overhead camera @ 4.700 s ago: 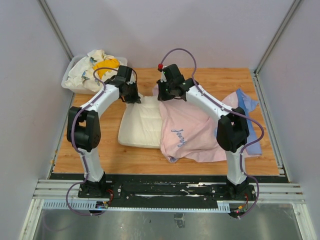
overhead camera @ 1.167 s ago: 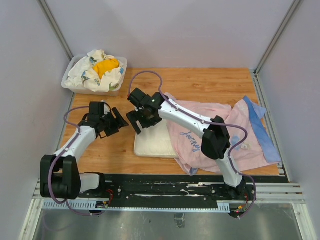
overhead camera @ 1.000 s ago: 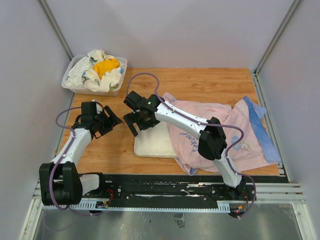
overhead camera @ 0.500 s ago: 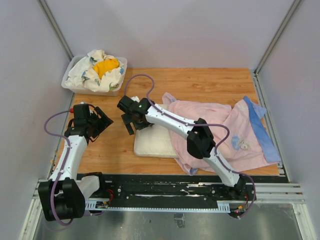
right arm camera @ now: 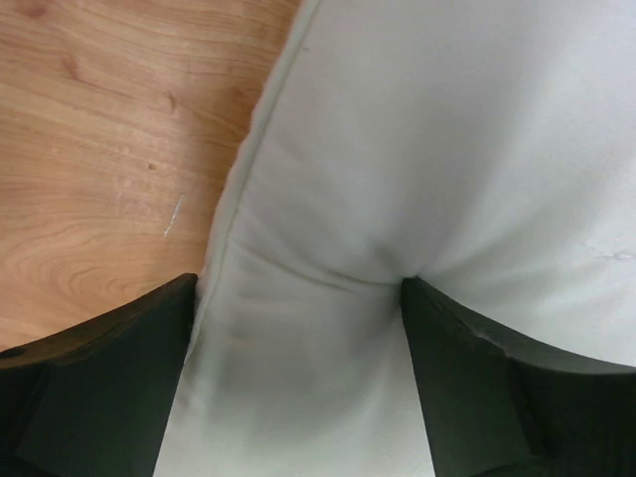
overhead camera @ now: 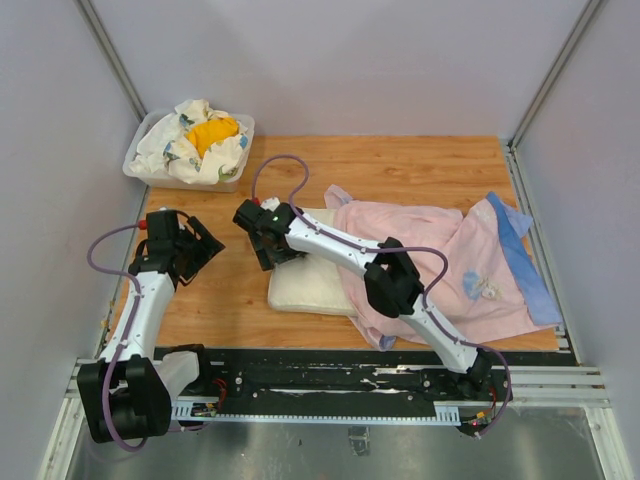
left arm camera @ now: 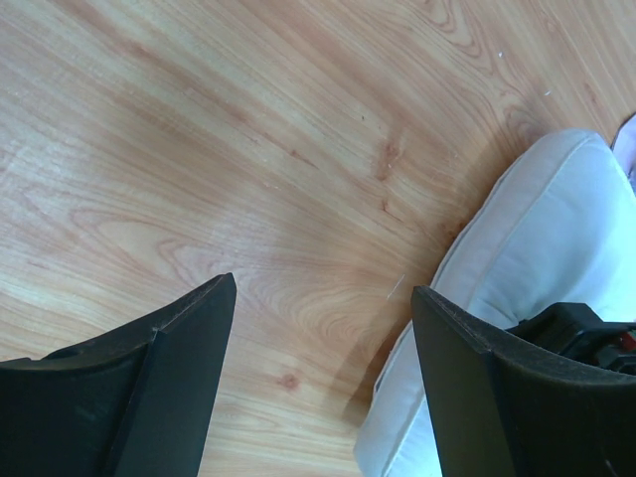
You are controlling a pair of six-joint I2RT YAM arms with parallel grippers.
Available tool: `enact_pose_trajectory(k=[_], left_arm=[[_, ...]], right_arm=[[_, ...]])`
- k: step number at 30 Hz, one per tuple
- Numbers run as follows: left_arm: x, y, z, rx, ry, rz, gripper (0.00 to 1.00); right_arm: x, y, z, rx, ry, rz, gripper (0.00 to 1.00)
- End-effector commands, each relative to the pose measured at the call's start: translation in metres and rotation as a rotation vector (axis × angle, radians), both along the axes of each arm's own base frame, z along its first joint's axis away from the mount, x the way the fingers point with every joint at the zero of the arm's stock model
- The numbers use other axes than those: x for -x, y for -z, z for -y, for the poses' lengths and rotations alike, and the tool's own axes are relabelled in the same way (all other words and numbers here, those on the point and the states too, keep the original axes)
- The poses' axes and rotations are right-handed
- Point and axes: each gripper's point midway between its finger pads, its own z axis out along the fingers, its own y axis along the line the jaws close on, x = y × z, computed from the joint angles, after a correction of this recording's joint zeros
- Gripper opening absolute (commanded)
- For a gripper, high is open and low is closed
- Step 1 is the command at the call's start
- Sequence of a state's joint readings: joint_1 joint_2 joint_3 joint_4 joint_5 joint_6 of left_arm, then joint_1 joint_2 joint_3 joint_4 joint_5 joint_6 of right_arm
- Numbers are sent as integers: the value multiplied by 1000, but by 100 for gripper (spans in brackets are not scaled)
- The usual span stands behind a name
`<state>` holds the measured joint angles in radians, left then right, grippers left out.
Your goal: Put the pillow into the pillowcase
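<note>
Pillow, right gripper now down wide astride its edge, left gripper spread, empty

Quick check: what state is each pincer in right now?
Left pincer: open, holding nothing, over the wooden tabletop.
Right pincer: open, straddling the pillow edge, not clamped.

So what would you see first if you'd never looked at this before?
Probably the big pink pillowcase, rumpled over the right half of the wooden table and covering one end of the cream pillow. Next, the right gripper, jaws wide, astride the middle of the pillow's left edge. The bright yellow-and-white cloth bundle in the bin at the far-left corner pops too.
</note>
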<state>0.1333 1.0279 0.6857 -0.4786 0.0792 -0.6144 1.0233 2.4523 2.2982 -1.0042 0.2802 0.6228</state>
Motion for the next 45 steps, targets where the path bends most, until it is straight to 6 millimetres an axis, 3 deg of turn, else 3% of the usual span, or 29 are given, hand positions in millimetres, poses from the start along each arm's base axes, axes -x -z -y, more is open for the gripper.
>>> enact_pose_trajectory(k=[1,6,10,13,20,23,33,37,45], left_arm=[[2,2,-4,3,-25,3,76],[4,3,-3,4,-20,1,76],[5,5,-2,6,-14,-2,76],[5,3,1,15,2,4,76],[5,4,24,109,95,41,72],[6,7,34,158,130,56,72],[15,20,77,379,257,109,72],[15,20,92,378,283,121,73],[12,23,150,407,369,103,73]], right_arm=[[7,58,13,89,40,-67,75],[12,64,19,103,46,-89,38],[12,51,23,95,49,-81,2],[11,28,28,80,53,-58,1],[2,-69,34,-35,6,85,1],[1,-101,40,-79,0,121,1],[8,-155,47,-195,-32,140,1],[10,-171,47,-239,-33,150,1],[9,-197,52,-320,-25,175,1]])
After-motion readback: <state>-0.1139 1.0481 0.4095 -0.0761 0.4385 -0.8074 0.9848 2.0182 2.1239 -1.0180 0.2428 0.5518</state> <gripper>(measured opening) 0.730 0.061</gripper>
